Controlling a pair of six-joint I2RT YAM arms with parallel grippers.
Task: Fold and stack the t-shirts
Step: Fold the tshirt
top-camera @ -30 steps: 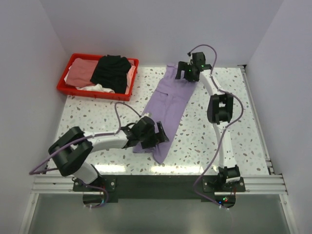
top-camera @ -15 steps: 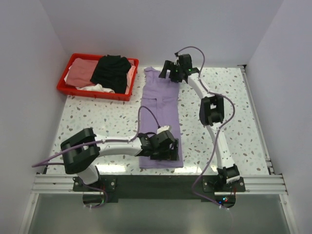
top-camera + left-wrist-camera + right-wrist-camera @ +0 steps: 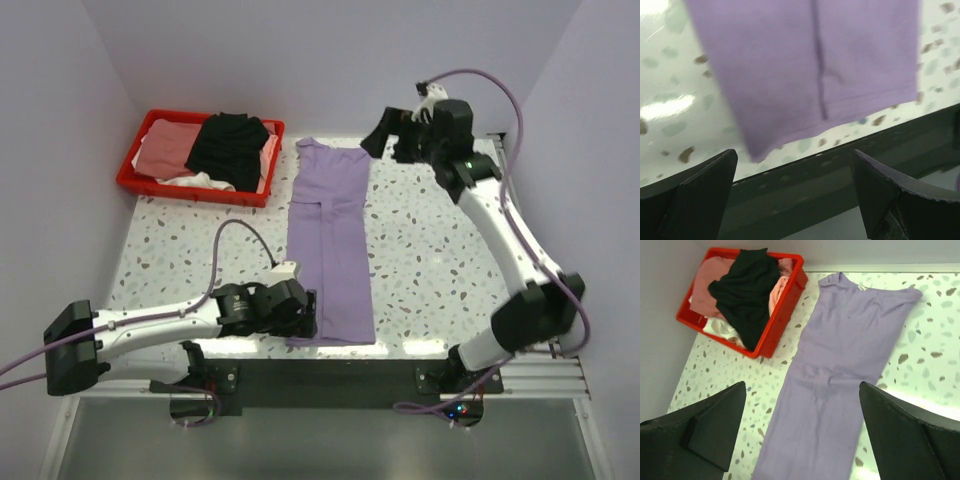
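At far left we see a black garment (image 3: 232, 148) beside other clothes in the red plastic crate (image 3: 131, 176). Our left gripper (image 3: 306, 317), wide and empty, has slid left off the near hem of the long purple t-shirt (image 3: 330, 240), which lies flat on the speckled white table (image 3: 440, 250). The right gripper (image 3: 384, 134), also wide, has lifted off its collar.

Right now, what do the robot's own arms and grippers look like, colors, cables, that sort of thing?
Both arms, left arm and right arm, have white links with bulky black joint housings. A purple cable loops loosely along each one. The left gripper and right gripper are black, with broad, matte, wedge-shaped fingers.
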